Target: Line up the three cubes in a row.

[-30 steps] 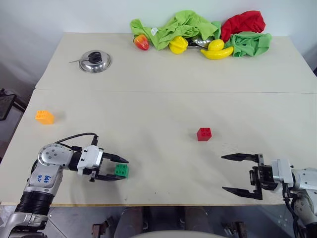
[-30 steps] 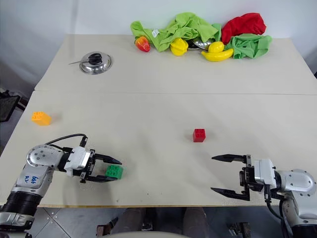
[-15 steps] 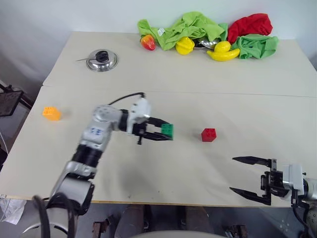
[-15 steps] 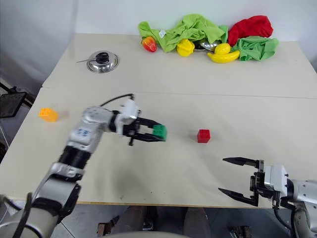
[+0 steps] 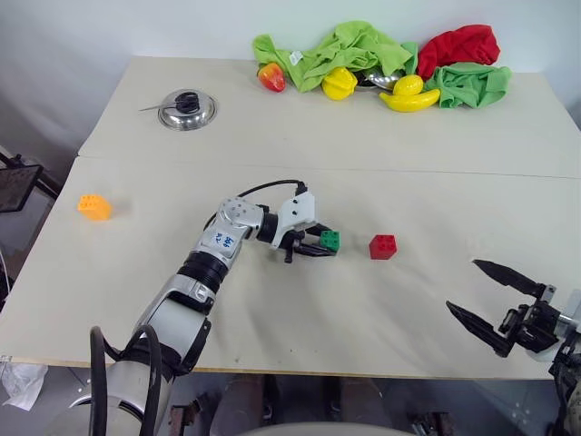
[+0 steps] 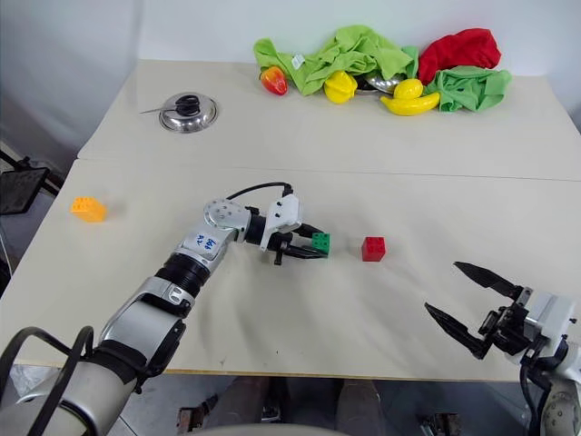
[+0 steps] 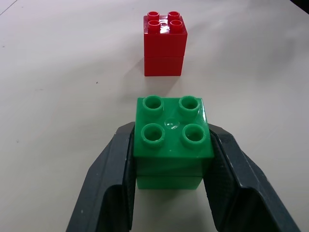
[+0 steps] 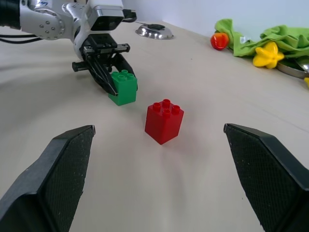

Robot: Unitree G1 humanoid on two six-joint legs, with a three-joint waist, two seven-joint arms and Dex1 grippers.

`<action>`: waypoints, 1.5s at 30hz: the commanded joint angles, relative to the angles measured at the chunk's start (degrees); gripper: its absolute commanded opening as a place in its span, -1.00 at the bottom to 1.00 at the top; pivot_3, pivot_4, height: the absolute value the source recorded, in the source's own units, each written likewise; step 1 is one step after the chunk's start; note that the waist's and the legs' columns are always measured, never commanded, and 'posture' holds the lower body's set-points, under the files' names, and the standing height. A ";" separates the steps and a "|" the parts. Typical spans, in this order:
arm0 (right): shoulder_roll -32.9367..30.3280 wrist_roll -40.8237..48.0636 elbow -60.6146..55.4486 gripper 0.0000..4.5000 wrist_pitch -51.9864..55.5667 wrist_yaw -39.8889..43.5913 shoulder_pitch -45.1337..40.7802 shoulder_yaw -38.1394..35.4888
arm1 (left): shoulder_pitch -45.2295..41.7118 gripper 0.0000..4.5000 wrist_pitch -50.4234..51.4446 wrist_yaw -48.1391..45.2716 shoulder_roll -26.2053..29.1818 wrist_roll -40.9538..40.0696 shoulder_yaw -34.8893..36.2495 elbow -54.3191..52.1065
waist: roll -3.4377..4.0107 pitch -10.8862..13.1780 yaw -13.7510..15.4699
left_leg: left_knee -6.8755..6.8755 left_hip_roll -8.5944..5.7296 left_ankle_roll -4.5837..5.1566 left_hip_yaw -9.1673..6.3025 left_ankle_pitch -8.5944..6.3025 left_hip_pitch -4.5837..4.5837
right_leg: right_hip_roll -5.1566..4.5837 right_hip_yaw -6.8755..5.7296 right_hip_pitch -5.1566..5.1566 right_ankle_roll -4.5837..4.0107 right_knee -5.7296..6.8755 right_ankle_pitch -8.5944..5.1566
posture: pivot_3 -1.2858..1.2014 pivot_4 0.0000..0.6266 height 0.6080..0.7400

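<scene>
Your left hand (image 5: 320,245): clamped on the green cube (image 5: 329,240), studs up, low over the worktop (image 5: 272,127), just beside the red cube (image 5: 382,246) with a small gap between them.
Your right hand (image 5: 495,300): fingers spread wide, holding nothing, at the near right edge, well apart from the red cube.
Orange cube (image 5: 93,207): alone near the left edge, far from the other two.
Far side: metal lid (image 5: 186,110); green and red cloths (image 5: 363,50) heaped with toy fruits (image 5: 402,94).
</scene>
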 commanded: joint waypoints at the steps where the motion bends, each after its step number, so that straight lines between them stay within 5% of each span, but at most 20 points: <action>1: 0.78 1.11 -1.19 1.00 -0.60 0.20 1.11 -1.91 | 1.24 -0.34 0.91 -0.83 0.96 0.52 0.43 -1.94 | 0.00 0.00 0.00 | 0.00 0.00 0.00 0.00 0.00 0.00 | 0.00 0.00 0.00 0.00 0.00 0.00 | 0.03 -0.52 1.00; 2: 0.87 1.09 -1.15 1.00 -0.69 0.21 1.11 -1.85 | 1.41 -0.34 1.35 -0.99 0.91 0.28 0.56 -2.25 | 0.00 0.00 0.00 | -0.01 0.00 0.00 0.00 0.00 0.00 | 0.00 0.00 0.00 0.00 0.00 0.00 | 0.03 -0.52 1.00; 7: 0.31 1.57 -2.77 1.00 1.56 0.81 -0.55 0.39 | 1.79 0.39 3.52 -3.16 1.19 -3.24 3.59 -5.39 | 0.01 0.00 -0.16 | 0.00 0.01 0.00 0.02 0.00 0.00 | 0.01 0.01 -0.01 0.00 0.02 0.00 | 0.03 -0.52 1.00; 12: -0.53 2.18 -6.43 1.00 6.70 1.45 -4.20 4.83 | 6.22 0.99 -0.43 -9.20 7.37 -8.44 9.16 -11.88 | 0.05 -0.02 -0.58 | 0.01 0.07 0.00 0.01 0.00 -0.01 | 0.01 0.02 -0.06 -0.02 0.05 -0.01 | 0.03 -0.52 1.00; 17: -2.61 3.30 -10.94 1.00 16.54 1.03 -9.13 12.08 | 16.94 0.99 -2.94 -8.77 15.79 -14.75 18.52 -20.87 | 0.15 -0.04 -1.51 | -0.01 0.06 -0.01 -0.06 0.00 0.01 | -0.05 -0.03 -0.06 -0.06 0.12 -0.03 | 0.03 -0.52 1.00; 22: 1.31 0.95 -10.16 1.00 13.94 2.67 -16.38 17.43 | 34.68 0.99 -3.48 1.14 20.03 -19.12 32.71 -33.08 | 0.14 -0.03 -1.49 | 0.05 0.02 -0.01 -0.15 -0.01 0.00 | -0.19 -0.05 -0.03 -0.07 0.15 -0.03 | 0.03 -0.52 1.00; 33: 4.15 -1.00 -8.92 1.00 10.93 3.21 -20.80 19.75 | 65.43 0.99 -5.41 35.59 8.03 -20.88 61.35 -45.31 | 0.06 -0.03 -0.94 | -0.01 -0.09 0.05 -0.25 -0.24 0.01 | -0.34 -0.01 0.06 -0.08 0.00 -0.04 | 0.03 -0.52 1.00; 38: 3.26 -1.81 -8.22 1.00 11.06 2.34 -21.58 18.86 | 69.54 0.99 -4.40 40.32 4.13 -21.56 61.07 -47.61 | 0.01 -0.03 -0.71 | -0.01 -0.03 -0.05 -0.21 -0.31 0.01 | -0.35 -0.01 0.02 -0.11 -0.03 -0.05 | 0.03 -0.52 1.00; 45: 0.90 -3.94 -0.49 1.00 6.23 3.82 -20.48 13.92 | 60.39 0.99 6.78 52.45 7.42 -18.64 56.80 -48.75 | -0.03 -0.06 0.17 | 0.00 -0.05 -0.08 -0.11 -0.34 0.03 | -0.32 -0.04 -0.05 -0.12 0.02 -0.06 | 0.03 -0.52 1.00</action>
